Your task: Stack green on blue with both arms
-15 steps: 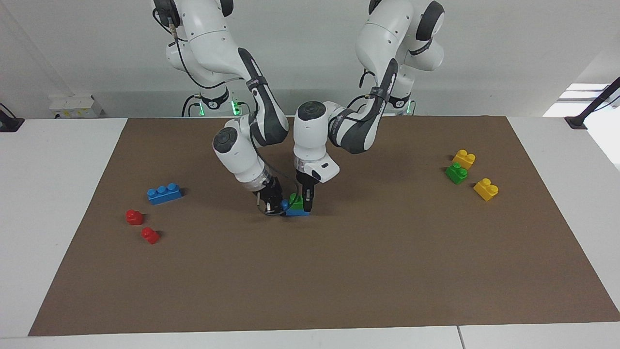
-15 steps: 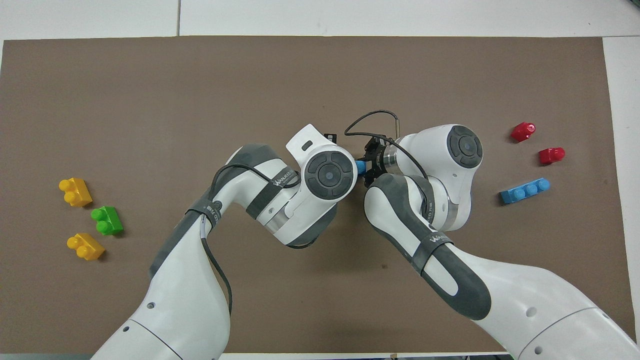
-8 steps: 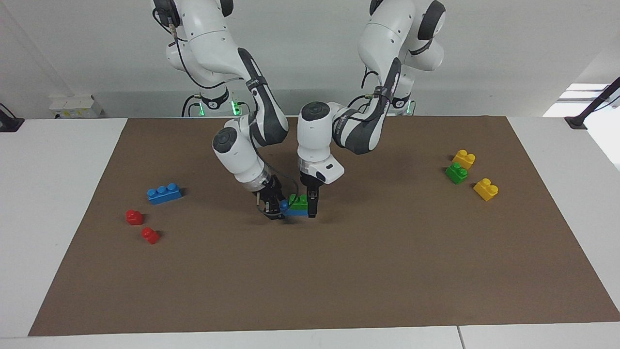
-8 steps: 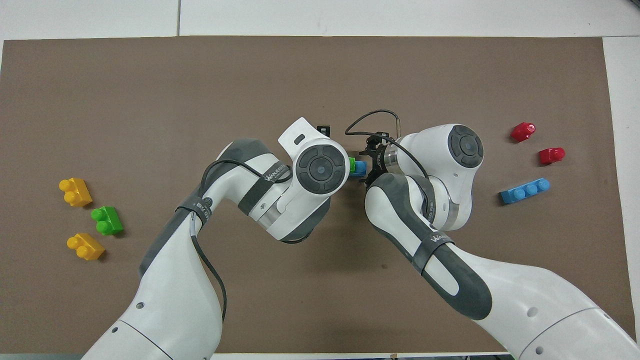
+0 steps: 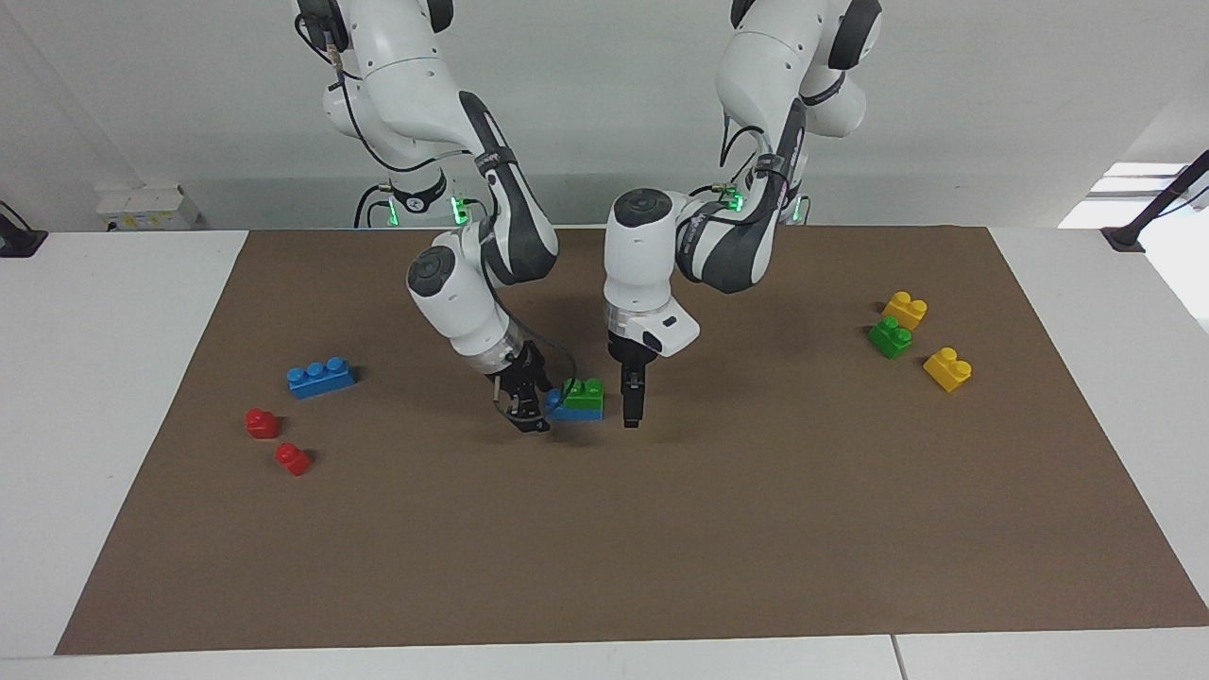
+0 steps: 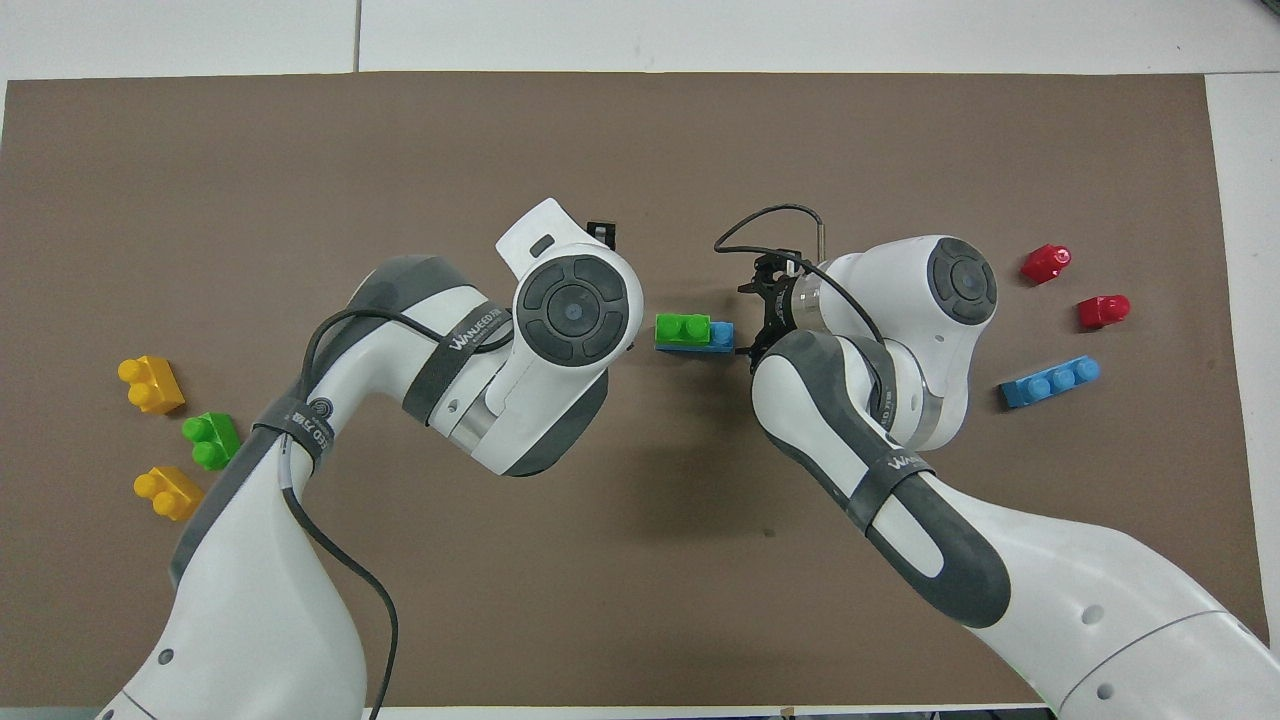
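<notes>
A green two-stud brick (image 5: 584, 388) sits on a blue three-stud brick (image 5: 572, 410) in the middle of the mat; the pair also shows in the overhead view, green (image 6: 682, 328) on blue (image 6: 722, 336). One blue stud stays bare at the end toward the right arm. My left gripper (image 5: 630, 408) hangs just beside the stack, toward the left arm's end, open and empty; its own wrist hides it in the overhead view. My right gripper (image 5: 525, 414) is low beside the blue brick's bare end, open and holding nothing.
A second blue brick (image 5: 321, 376) and two red bricks (image 5: 262, 422) (image 5: 293, 458) lie toward the right arm's end. A second green brick (image 5: 890, 336) lies between two yellow bricks (image 5: 904, 309) (image 5: 947, 368) toward the left arm's end. A brown mat (image 5: 661, 548) covers the table.
My left gripper let go of the green brick and drew off sideways toward the left arm's end. My right gripper came off the blue brick's end. The stack stayed put.
</notes>
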Controlling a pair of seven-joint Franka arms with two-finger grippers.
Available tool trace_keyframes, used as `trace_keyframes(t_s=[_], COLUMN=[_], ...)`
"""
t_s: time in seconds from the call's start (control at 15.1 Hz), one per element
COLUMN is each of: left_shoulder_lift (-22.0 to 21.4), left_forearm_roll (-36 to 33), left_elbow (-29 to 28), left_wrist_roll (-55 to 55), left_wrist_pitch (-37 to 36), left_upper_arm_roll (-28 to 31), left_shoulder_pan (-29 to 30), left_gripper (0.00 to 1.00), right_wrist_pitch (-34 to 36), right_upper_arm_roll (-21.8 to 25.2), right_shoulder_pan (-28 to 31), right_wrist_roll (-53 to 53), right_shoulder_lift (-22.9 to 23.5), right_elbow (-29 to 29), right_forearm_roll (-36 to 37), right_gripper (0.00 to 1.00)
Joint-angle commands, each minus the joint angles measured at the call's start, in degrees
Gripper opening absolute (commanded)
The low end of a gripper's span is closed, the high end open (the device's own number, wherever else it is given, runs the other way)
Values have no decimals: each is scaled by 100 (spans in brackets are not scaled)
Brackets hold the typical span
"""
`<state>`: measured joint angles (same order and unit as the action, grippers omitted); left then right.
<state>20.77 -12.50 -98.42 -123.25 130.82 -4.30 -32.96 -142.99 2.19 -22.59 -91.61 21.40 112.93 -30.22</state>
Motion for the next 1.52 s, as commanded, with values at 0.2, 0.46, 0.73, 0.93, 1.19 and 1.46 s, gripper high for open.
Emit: trace_keyframes(t_s=[0.2, 0.46, 0.73, 0.93, 1.19, 1.46], left_shoulder_lift=[-494, -635, -785, -986, -1171, -1329], left_forearm_roll=[-86, -33, 72, 414, 696, 907], left_elbow=[-301, -301, -292, -266, -231, -213], left_wrist_roll=[1064, 1636, 2461, 3505, 4816, 6090], left_wrist_pitch=[-469, -654, -874, -1189, -1559, -1805], left_upper_arm_roll=[-45, -54, -54, -54, -54, -54], left_shoulder_pan=[263, 553, 851, 1255, 1774, 2389], left_gripper=[100, 100, 100, 100, 100, 100], right_wrist_pitch=[640, 1194, 2097, 2810, 3303, 4067], right_upper_arm_roll=[-8, 18, 18, 27, 27, 10], right_shoulder_pan=[579, 957, 1405, 1538, 1871, 1854], right_wrist_roll=[1590, 3041, 3946, 5307, 6854, 7560], right_shoulder_lift=[-215, -540, -734, -874, -1304, -1893], right_elbow=[45, 36, -437, -877, -975, -1273], right_forearm_roll=[15, 68, 1146, 1842, 2010, 2696], right_gripper=[84, 100, 100, 100, 100, 100])
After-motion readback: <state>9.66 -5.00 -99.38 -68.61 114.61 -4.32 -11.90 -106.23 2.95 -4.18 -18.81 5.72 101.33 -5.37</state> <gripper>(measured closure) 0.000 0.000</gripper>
